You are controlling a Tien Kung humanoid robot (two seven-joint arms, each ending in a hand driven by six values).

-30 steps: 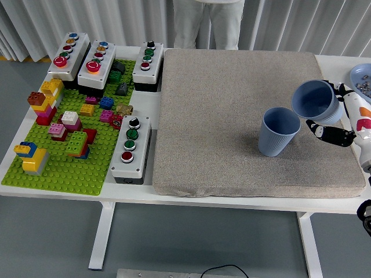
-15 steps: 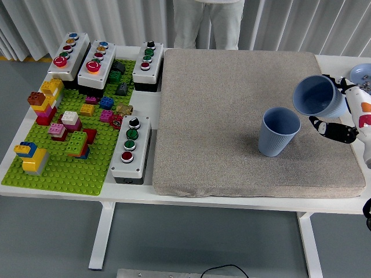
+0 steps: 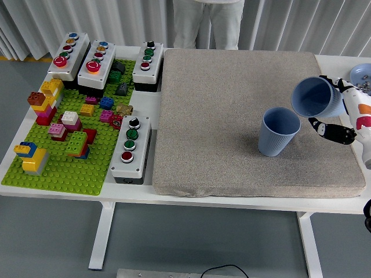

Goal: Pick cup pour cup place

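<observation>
Tilted blue cup (image 3: 315,97), held in the air above the right edge of the grey mat (image 3: 232,104), its open mouth turned toward 8 o'clock and facing the camera. Its lower rim hangs just above and to the 2 o'clock side of the second blue cup (image 3: 279,132), which stands upright on the mat with its mouth open upward; whether the two rims touch cannot be told. The right hand (image 3: 338,113) enters from the right edge of the picture, its white forearm running back toward 4 o'clock. Its fingers are clamped around the base and far wall of the tilted cup, with a black fingertip (image 3: 332,132) projecting below the cup toward 9 o'clock. At 1 o'clock from the hand, a blue dish (image 3: 358,73) holding small dark pieces sits at the table's right edge, partly cut off. At 9 o'clock from the mat lie a green baseplate (image 3: 64,156) with coloured bricks and four white button boxes (image 3: 131,147). A person's pale trousers (image 3: 208,23) stand at the far side, at 12 o'clock
</observation>
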